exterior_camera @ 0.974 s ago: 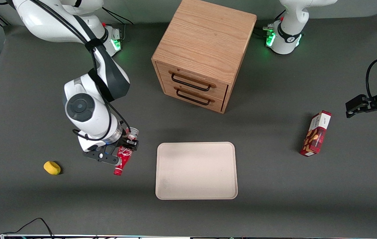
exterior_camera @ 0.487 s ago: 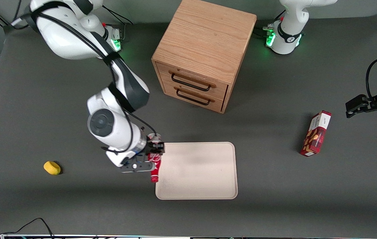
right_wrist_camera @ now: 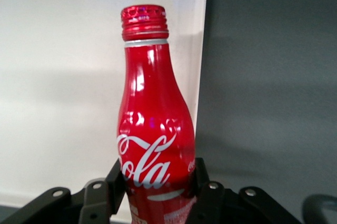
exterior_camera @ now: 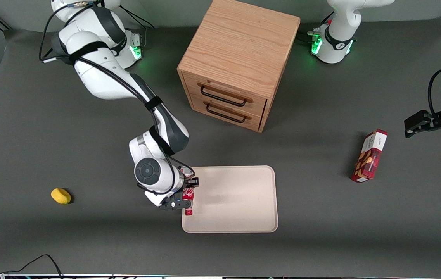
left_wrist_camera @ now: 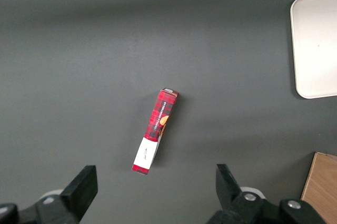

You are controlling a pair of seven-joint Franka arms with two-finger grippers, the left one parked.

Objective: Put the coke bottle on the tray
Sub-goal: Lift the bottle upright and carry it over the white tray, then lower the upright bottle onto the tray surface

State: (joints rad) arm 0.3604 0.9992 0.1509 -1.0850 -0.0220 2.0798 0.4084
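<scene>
My right gripper (exterior_camera: 187, 190) is shut on the coke bottle (exterior_camera: 188, 197), a slim red bottle with white script, and holds it above the tray's edge nearest the working arm. The bottle's red cap points toward the front camera. In the right wrist view the fingers (right_wrist_camera: 117, 182) clamp the bottle (right_wrist_camera: 152, 129) at its lower body, with the cap over the tray's surface (right_wrist_camera: 63, 77). The beige tray (exterior_camera: 236, 201) lies flat on the table in front of the drawer cabinet. A corner of the tray (left_wrist_camera: 316, 40) shows in the left wrist view.
A wooden two-drawer cabinet (exterior_camera: 237, 62) stands farther from the front camera than the tray. A red snack box (exterior_camera: 369, 155) lies toward the parked arm's end, also in the left wrist view (left_wrist_camera: 155, 130). A yellow object (exterior_camera: 61, 195) lies toward the working arm's end.
My gripper has carried the bottle sideways from beside the yellow object's area to over the tray's edge. The bottle has stayed clamped throughout.
</scene>
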